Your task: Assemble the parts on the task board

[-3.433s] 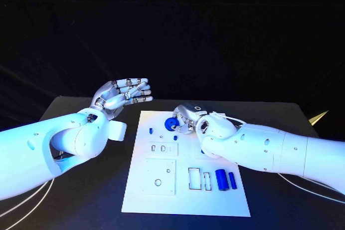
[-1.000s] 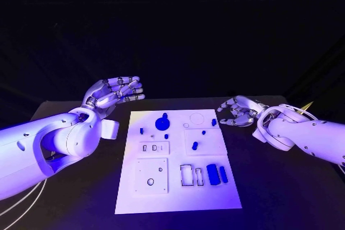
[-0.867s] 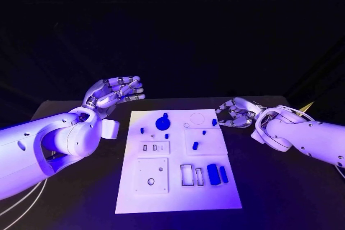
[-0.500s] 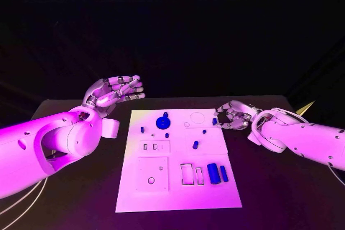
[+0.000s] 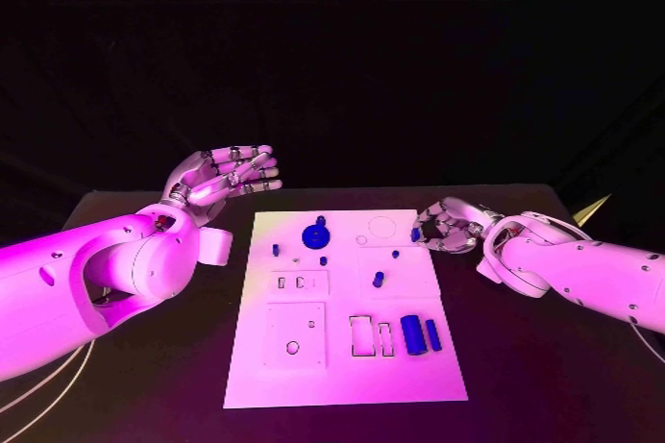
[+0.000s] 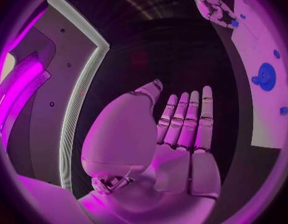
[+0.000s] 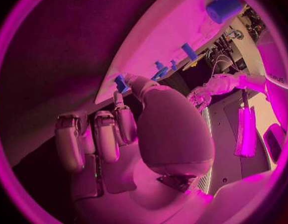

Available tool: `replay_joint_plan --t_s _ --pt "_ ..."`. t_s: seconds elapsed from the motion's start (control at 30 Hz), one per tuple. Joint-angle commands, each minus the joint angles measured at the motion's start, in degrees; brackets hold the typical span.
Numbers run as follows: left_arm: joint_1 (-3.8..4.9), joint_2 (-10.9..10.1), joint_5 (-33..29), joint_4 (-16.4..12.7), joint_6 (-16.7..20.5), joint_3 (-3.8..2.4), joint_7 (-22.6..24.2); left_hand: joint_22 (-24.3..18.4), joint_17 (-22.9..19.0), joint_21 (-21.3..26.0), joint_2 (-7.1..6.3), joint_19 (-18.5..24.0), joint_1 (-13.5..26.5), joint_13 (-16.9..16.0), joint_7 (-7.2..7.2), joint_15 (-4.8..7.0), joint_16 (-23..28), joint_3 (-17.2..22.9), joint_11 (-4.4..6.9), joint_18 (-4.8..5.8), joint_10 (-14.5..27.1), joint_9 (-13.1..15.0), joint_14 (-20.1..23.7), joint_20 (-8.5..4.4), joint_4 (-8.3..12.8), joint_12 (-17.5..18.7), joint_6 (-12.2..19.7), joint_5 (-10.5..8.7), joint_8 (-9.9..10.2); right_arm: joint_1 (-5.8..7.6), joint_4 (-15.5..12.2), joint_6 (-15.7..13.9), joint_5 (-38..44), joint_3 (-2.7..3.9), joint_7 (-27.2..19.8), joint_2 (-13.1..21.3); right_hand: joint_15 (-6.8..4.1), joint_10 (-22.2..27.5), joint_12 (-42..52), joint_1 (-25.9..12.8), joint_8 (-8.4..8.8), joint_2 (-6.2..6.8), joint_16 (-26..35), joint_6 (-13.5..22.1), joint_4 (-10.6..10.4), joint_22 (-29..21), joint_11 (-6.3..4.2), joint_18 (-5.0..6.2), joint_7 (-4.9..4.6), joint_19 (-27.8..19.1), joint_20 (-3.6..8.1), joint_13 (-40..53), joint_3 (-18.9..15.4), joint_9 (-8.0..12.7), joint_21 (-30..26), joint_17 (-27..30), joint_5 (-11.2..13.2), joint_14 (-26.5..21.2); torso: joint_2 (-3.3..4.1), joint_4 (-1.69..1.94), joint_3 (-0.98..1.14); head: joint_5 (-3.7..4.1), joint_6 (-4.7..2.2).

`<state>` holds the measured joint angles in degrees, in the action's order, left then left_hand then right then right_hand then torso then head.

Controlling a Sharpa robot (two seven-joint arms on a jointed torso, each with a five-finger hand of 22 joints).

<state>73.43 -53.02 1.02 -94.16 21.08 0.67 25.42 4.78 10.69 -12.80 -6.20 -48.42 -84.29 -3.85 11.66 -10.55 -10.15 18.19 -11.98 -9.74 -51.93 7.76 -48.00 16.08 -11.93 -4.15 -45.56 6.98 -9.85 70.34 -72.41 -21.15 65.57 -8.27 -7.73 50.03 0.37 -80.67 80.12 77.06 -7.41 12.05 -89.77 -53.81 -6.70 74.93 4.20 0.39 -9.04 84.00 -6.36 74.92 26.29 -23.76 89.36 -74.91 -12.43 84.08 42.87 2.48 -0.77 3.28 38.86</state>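
Task board (image 5: pixel 347 376): white plate, lay flat at mid-table between the two hands, its far end level with both of them.

Left hand (image 5: pixel 222 177): was raised off the board's far left corner, palm toward the robot, fingers straight and side by side, nothing in it. The left wrist view (image 6: pixel 181 129) showed the same flat, empty palm, with the board's edge (image 6: pixel 258 114) well to one side.

Right hand (image 5: pixel 446 225): stood at the board's far right edge, fingers curled inward toward a small blue peg (image 5: pixel 414 234). The right wrist view had a fingertip (image 7: pixel 133 79) just beside or touching that peg (image 7: pixel 121 83); whether the peg was pinched could not be told.

Parts, placed from the right hand:
- Small blue peg: at the fingertips, on the board's far right edge.
- Round blue disc with knob (image 5: pixel 316 234): across the board's width, on the side nearer the left hand.
- Two short blue pins (image 5: pixel 275 250), (image 5: pixel 323 260): just nearer the robot than the disc.
- Blue pins (image 5: pixel 395 254), (image 5: pixel 377 280): close to the hand, toward the robot.
- Thick blue cylinder (image 5: pixel 413 329) and thin blue cylinder (image 5: pixel 433 334): side by side, well toward the robot, beside two empty rectangular slots (image 5: pixel 360 335).

Table (image 5: pixel 554 366): black, bore the board.
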Motion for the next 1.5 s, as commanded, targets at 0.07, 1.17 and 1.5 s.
replay_joint_plan --t_s 0.07,1.17,1.5 --pt "0.00 0.10 0.23 -0.03 -0.92 -0.03 0.52 -0.11 0.11 -0.11 -0.38 -0.27 -0.48 0.06 2.78 0.05 0.27 0.21 -0.26 -0.61 -0.31 -0.06 0.41 0.02 0.26 0.29 0.12 -0.18 -0.23 -0.08 0.07 0.83 0.34 -0.01 0.32 -0.19 -0.51 -0.69 0.32 -0.10 -0.47 -0.53 -0.23 -0.74 0.00 14.66 -0.13 -0.26 0.20 5.76 0.47 5.95 0.66 -0.12 0.21 -15.09 -0.24 5.92 -0.01 0.01 -0.03 0.04 -0.01" --pt "0.00 -0.09 0.23 -0.05 -1.03 -0.03 0.09 -0.14 0.16 -0.08 -0.34 -0.23 -0.51 0.05 2.82 0.04 0.31 0.31 -0.27 -0.62 -0.32 -0.06 0.46 0.03 0.34 0.29 0.12 -0.19 -0.25 -0.10 0.38 -2.13 0.56 0.00 2.60 -1.31 -1.69 -1.86 1.25 -0.59 -3.81 -3.10 -0.23 -4.20 0.55 15.07 -1.48 -0.39 1.75 6.00 1.54 6.88 2.55 -1.32 0.64 -15.09 0.25 5.92 0.00 -0.01 -0.02 0.04 0.17" --pt "0.00 -0.12 0.23 -0.07 -1.03 -0.03 0.07 -0.14 0.16 -0.08 -0.34 -0.23 -0.51 0.05 2.82 0.04 0.31 0.31 -0.27 -0.62 -0.32 -0.06 0.46 0.03 0.34 0.29 0.12 -0.19 -0.25 -0.10 -0.23 -5.98 0.63 0.01 2.01 -1.28 -2.32 -2.32 1.53 -0.22 -5.79 -4.03 -0.23 -4.75 1.71 15.07 -2.17 -0.39 2.47 6.00 2.19 7.21 3.51 -2.32 0.64 -15.09 1.07 5.92 -0.03 -0.01 0.00 0.02 0.23"
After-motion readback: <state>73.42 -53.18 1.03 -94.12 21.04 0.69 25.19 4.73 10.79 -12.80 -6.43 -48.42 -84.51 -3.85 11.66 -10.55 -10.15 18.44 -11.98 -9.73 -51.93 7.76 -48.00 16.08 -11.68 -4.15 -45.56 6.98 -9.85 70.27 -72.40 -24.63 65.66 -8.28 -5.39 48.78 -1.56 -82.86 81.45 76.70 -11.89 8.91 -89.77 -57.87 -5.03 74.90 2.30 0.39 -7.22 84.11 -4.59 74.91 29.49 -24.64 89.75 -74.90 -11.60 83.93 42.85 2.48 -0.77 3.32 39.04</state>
